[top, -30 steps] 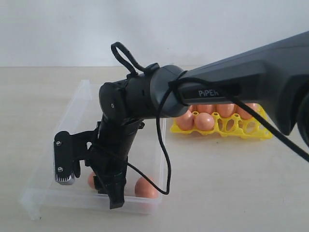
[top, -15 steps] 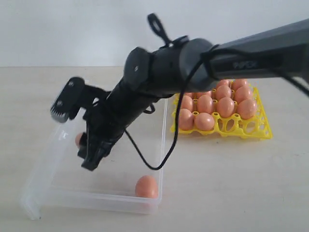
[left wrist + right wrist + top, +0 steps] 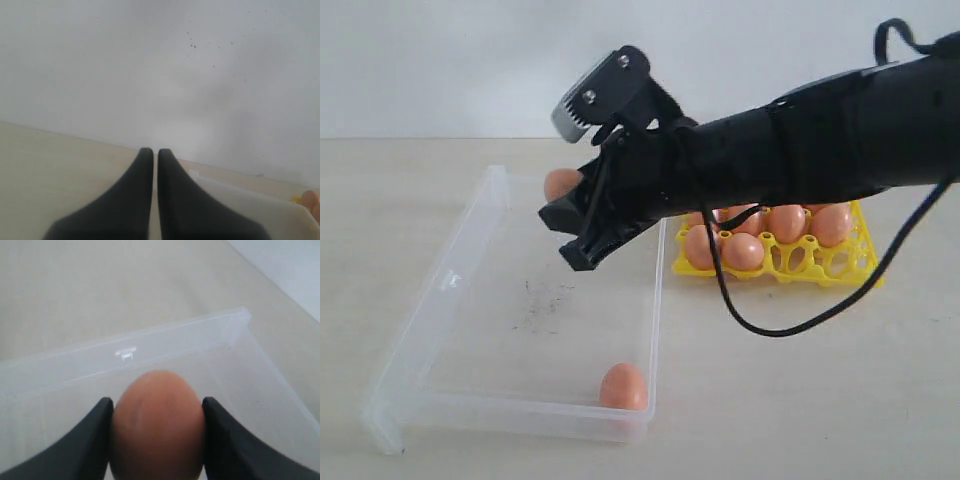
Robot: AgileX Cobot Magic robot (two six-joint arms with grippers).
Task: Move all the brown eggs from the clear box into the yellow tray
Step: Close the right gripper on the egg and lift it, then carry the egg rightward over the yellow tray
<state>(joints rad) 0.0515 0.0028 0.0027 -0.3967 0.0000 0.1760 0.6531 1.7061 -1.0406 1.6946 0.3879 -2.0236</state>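
The pale beige flat worktop (image 3: 800, 380) is carrying everything, with bare surface lying all round. The black right arm (image 3: 820, 140) is reaching across it and hanging its jaws over one end of the shallow clear rectangular plastic box (image 3: 438, 295), which is sitting directly below them.

The right jaws are standing part open and clamping one smooth light-brown oval egg (image 3: 563, 184), clear of the box floor. In the right wrist view the egg seems to be lying with its long axis along the jaws, so the pinch is going across its narrow waist.

The bright yellow plastic lattice egg tray (image 3: 825, 272) is lying back from the jaws on the wrist side, half hidden behind the forearm. The carry is therefore looking like a pull back along the arm, not a push forward. Most cups in view are holding brown eggs (image 3: 744, 250). Cups at the tray corner farthest from the jaws are showing empty; those behind the arm I cannot tell.

One loose brown egg (image 3: 623, 387) is resting in the box, low below the jaws, at the opposite end against the tray-side wall.

The left jaws are sitting closed tip to tip, gripping nothing, with a box corner showing off to one side, so the right arm is the nearer one. Room above the tray is looking open.
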